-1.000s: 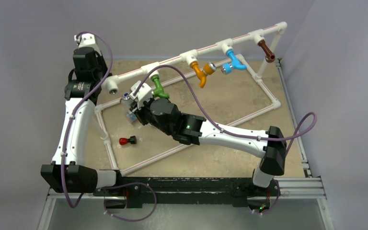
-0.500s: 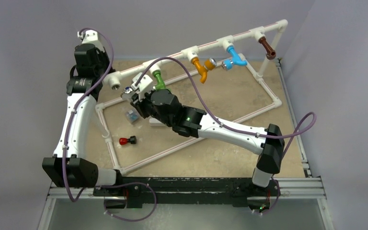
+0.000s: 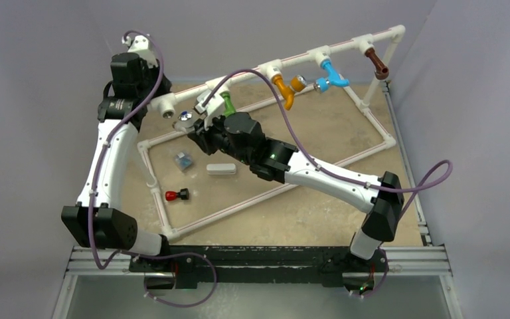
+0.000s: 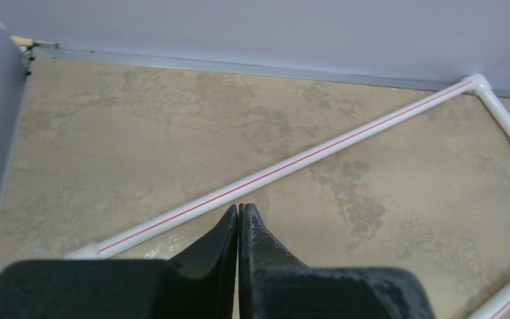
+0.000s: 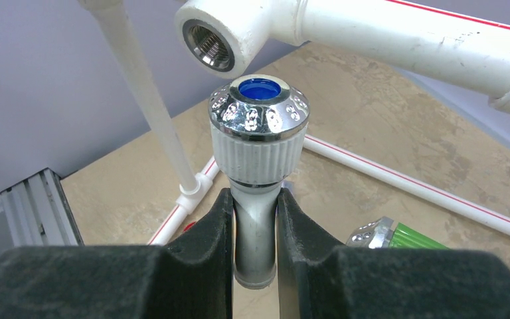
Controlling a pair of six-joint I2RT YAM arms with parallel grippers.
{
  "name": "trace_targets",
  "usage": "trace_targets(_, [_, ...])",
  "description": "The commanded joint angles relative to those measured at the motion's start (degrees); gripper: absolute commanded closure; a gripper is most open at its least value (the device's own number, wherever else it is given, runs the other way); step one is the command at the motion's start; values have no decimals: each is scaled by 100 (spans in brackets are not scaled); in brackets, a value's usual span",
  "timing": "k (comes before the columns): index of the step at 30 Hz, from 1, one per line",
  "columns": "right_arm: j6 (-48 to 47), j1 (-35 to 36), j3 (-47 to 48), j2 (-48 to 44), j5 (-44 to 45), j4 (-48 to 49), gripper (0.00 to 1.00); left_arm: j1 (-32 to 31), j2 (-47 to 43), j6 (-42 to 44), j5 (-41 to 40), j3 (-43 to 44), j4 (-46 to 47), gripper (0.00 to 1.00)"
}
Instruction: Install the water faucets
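Observation:
My right gripper (image 5: 255, 196) is shut on the white faucet (image 5: 259, 133), which stands with its silvery round end up. It sits just below the open threaded fitting (image 5: 212, 43) at the left end of the raised pipe rail (image 3: 252, 72). In the top view the white faucet (image 3: 186, 119) is close to that fitting (image 3: 167, 109). Green (image 3: 228, 103), orange (image 3: 284, 86), blue (image 3: 331, 73) and brown (image 3: 376, 63) faucets hang on the rail. My left gripper (image 4: 240, 207) is shut with nothing between its jaws, up by the rail's left end (image 3: 151, 90).
The pipe frame's base (image 3: 265, 193) lies on the tan table. Inside it lie a small red-and-black piece (image 3: 176, 195), a small clear piece (image 3: 184, 160) and a short white piece (image 3: 220, 169). Grey walls stand close at the back and right.
My right gripper has moved with the white faucet toward the rail's open left fitting. The left arm and the rail have shifted right and back. The short white piece is uncovered.

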Motion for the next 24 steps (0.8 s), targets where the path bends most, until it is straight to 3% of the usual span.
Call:
trace_targets(1, [57,-1612,-128,-279,1849,97,100,-389,19,-148,581,223,-777,100])
trace_targets(10, [275,-1651,-436,-513,1389,104,100,-445,-94,-119,577,149,-955,100])
trace_targets(12, [350,-1643,-604,-675,955,79,100,-441,-148,-106,458,91,-970,100])
trace_targets(17, [425,-1577,-1136,-1185,-134,-25,100,-446,-440,-156,-392,-37,-932,100])
trace_targets(24, [500,-1176,-1663,-1894,-845,-82,100,-446,-810,-189,-1716,-203,-838,98])
